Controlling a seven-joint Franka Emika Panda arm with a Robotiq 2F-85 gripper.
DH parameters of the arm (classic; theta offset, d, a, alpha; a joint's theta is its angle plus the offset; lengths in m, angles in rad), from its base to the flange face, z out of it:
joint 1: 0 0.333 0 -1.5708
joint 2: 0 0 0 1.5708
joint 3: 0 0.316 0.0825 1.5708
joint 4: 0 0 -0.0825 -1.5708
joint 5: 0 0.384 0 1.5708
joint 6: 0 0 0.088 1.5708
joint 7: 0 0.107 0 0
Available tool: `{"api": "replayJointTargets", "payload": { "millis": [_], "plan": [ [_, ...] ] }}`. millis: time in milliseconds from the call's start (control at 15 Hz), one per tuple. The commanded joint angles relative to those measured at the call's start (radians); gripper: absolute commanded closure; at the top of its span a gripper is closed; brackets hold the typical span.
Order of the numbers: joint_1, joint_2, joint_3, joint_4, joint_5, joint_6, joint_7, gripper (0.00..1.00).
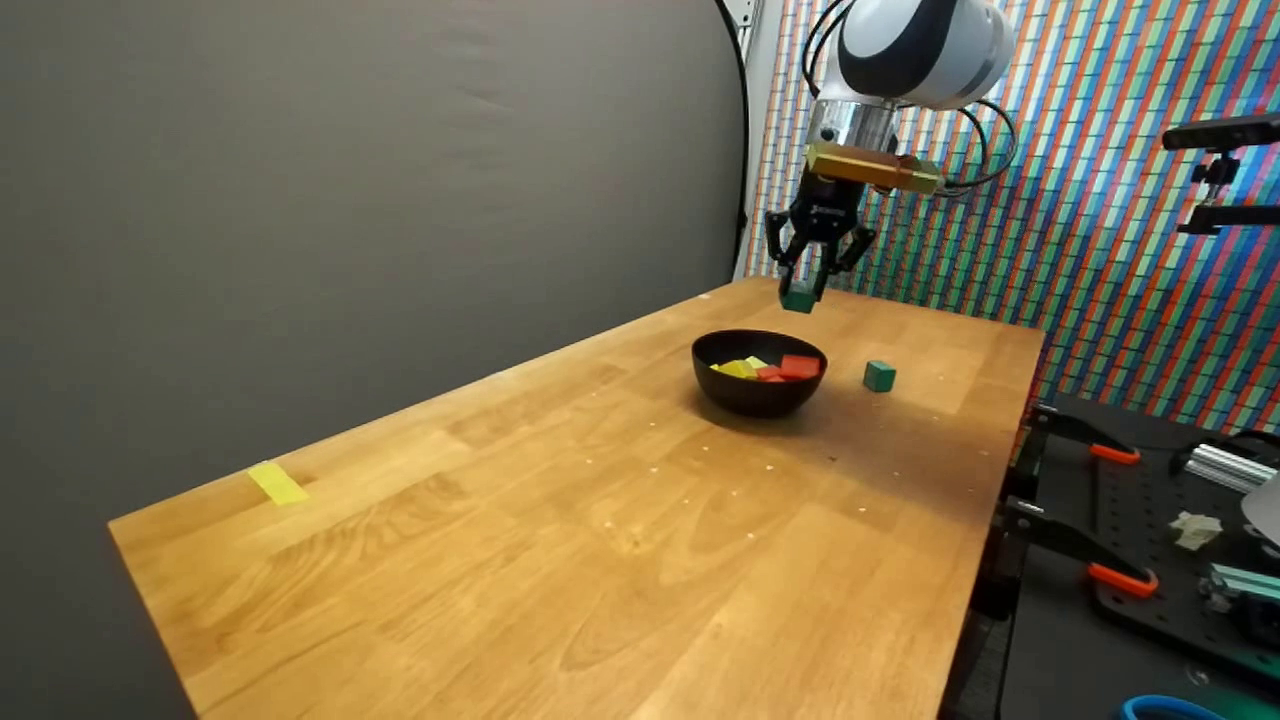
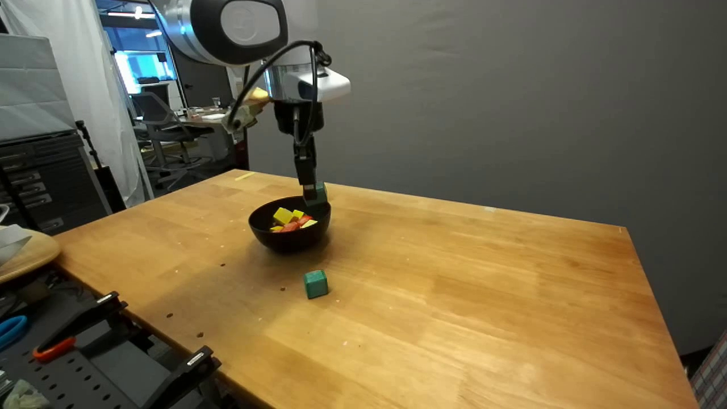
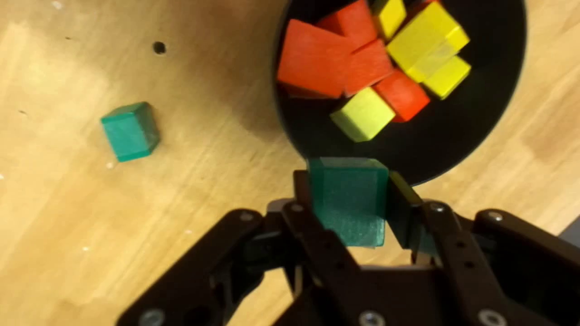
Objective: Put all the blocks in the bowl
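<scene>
Claw (image 3: 351, 192) gripping block (image 3: 349, 210), chair (image 2: 152, 109) exterior view only

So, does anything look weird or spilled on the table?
Nothing looks tipped over. Pale specks dot the table; I can't tell what they are. A flat yellow strip looks odd, lying near the edge away from everything else. The loose green block outside the bowl just isn't in yet.
</scene>
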Motion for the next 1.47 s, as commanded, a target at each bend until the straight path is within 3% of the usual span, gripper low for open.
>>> {"api": "replayJointTargets", "payload": {
  "millis": [0, 67, 133, 200, 333, 533, 600, 667, 800, 1067, 1200, 1267, 1333, 1400],
  "plan": [
    [0.002, 0.083, 0.076, 0.086, 0.132, 0.033, -0.164, 0.82],
    [-0.006, 0.115, 0.095, 0.120, 0.184, 0.003, -0.209, 0.82],
    [-0.012, 0.140, 0.104, 0.145, 0.204, -0.020, -0.225, 0.70],
    [-0.015, 0.157, 0.106, 0.161, 0.212, -0.038, -0.235, 0.32],
    [-0.016, 0.169, 0.084, 0.168, 0.178, -0.049, -0.223, 0.27],
    [-0.021, 0.110, 0.045, 0.112, 0.101, -0.017, -0.262, 0.02],
    [-0.036, 0.081, 0.044, 0.098, 0.097, -0.061, -0.301, 0.00],
    [-0.067, 0.032, 0.048, 0.086, 0.097, -0.219, -0.351, 0.00],
    [-0.097, -0.073, 0.026, 0.008, 0.085, -0.345, -0.465, 0.00],
    [-0.136, -0.240, -0.052, -0.043, -0.169, -0.657, -0.535, 0.00],
    [-0.152, -0.268, -0.064, -0.014, -0.287, -0.808, -0.563, 0.00],
    [-0.149, -0.268, -0.059, 0.010, -0.319, -0.864, -0.575, 0.00],
    [-0.150, -0.231, -0.063, -0.003, -0.261, -0.781, -0.545, 0.00],
    [-0.152, -0.250, -0.063, -0.001, -0.287, -0.819, -0.553, 0.00]
  ]
}}
